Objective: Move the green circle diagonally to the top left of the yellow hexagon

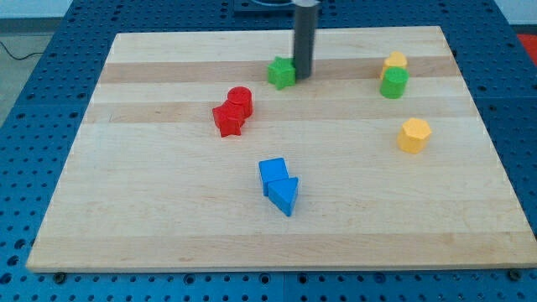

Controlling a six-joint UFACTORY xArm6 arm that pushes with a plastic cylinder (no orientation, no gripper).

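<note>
My tip [303, 75] sat at the view's top centre, pressed close against the right side of the green star [282, 73]; being a plain rod, it had no opening to speak of and held nothing, only leaning on or just beside that star, and I couldn't tell which. That was the wrong block for this job. The green circle [393, 83] stood well off toward the view's right, touching the lower edge of a small yellow block [395, 60] whose shape I couldn't make out. The yellow hexagon [414, 135] lay below it and a little to the right, near but apart.

By my reckoning the circle already stood above and slightly left of the hexagon, so only a short nudge leftward looked needed. I judged the clean approach was to come round to the circle's right side and push gently, keeping the line through its centre, since a round block would likely slip off a rod struck off-centre. I'd have steered clear of the small yellow block, which could drag along.

The blocks looked smooth, matt and chunky. The wooden board [168, 210] was pale, banded with grain. The red pair [232, 111] and the blue pair [278, 186] lay well clear.
</note>
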